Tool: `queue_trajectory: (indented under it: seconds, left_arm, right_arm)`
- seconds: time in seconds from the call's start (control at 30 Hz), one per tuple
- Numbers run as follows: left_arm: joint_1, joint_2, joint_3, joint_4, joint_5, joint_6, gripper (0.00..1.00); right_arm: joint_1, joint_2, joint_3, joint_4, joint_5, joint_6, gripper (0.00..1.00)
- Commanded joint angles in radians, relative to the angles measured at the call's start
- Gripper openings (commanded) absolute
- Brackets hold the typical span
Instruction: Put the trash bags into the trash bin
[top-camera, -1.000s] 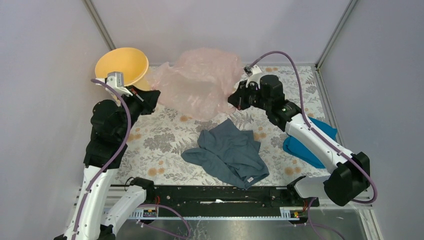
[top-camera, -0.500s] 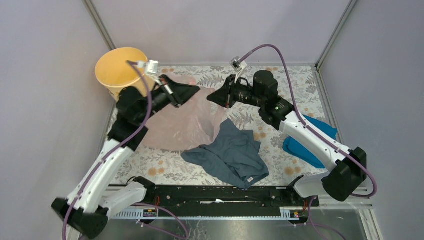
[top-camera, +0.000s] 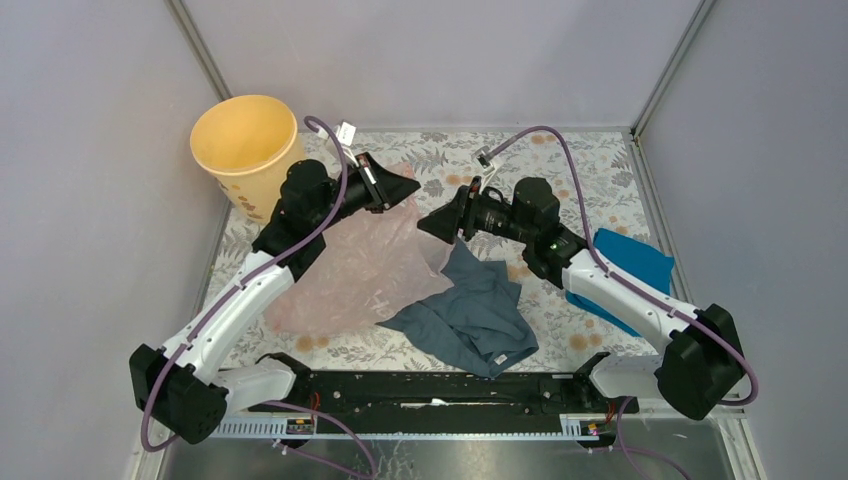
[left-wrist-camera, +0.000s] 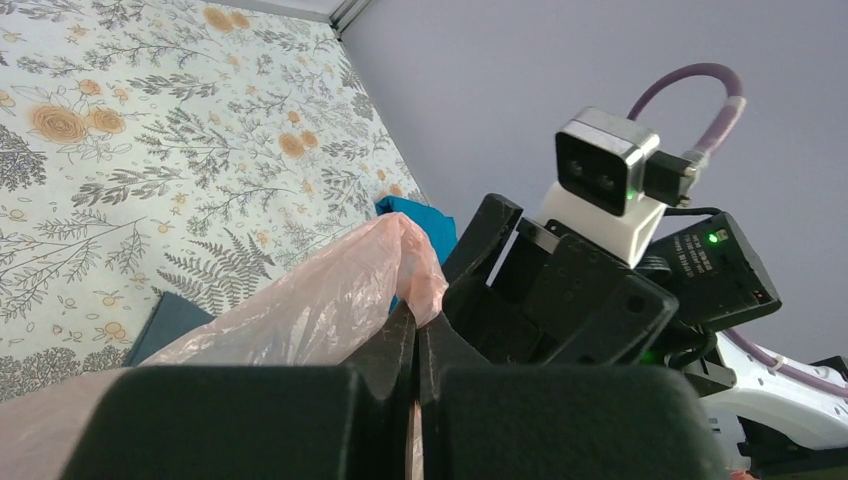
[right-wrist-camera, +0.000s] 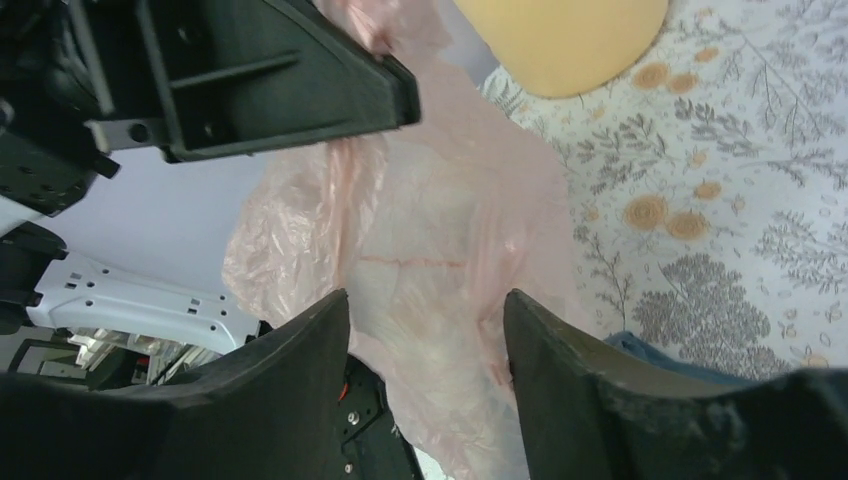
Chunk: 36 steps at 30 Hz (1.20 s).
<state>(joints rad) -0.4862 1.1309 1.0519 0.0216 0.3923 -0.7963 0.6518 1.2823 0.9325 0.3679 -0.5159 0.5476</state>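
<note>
left pincer (left-wrist-camera: 415, 325) clenched on trash bag (top-camera: 355, 265) | right pincer (right-wrist-camera: 425, 300) released | we advise lifting the film clear of the garment (top-camera: 470, 315) before swinging over trash bin (top-camera: 255, 185).

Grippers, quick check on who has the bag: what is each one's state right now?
Left gripper: shut on the trash bag.
Right gripper: jaws open.

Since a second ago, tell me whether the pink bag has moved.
Yes. The pink bag has come away from the table's far edge, toward the arm bases and leftward.
</note>
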Motion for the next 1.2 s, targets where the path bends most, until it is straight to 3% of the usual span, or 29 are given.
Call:
queue_trajectory:
  seconds: [0.0,0.23,0.37,0.47,0.53,0.73,0.87,1.17]
  left_arm:
    - [-0.001,0.015,0.003,0.080,0.020,-0.012,0.00]
    - [-0.002,0.012,-0.003,0.040,0.041,0.015,0.00]
    - [-0.002,0.006,-0.003,-0.008,0.050,0.046,0.00]
    - [-0.002,0.016,-0.001,-0.050,0.057,0.066,0.00]
    - [-0.001,0.026,0.009,-0.089,0.055,0.081,0.00]
    - [-0.001,0.067,0.000,-0.120,0.076,0.086,0.00]
    - [-0.003,0.128,-0.034,-0.104,0.105,0.030,0.00]
    - [-0.049,0.235,-0.154,0.006,0.096,-0.039,0.00]
  right_arm:
    - [-0.001,-0.026,0.000,0.140,0.010,0.034,0.70]
    - [-0.001,0.019,0.045,0.088,0.006,-0.016,0.83]
    - [-0.001,0.032,0.114,-0.143,0.148,-0.136,0.99]
    - [-0.006,0.015,0.115,-0.254,0.289,-0.158,1.00]
    - [-0.048,-0.019,0.064,-0.249,0.293,-0.103,1.00]
    - [-0.195,0.003,-0.131,-0.083,0.033,0.139,1.00]
    - [-0.208,0.063,-0.277,0.300,-0.156,0.303,1.00]
    - [-0.122,0.261,-0.345,0.563,-0.140,0.504,1.00]
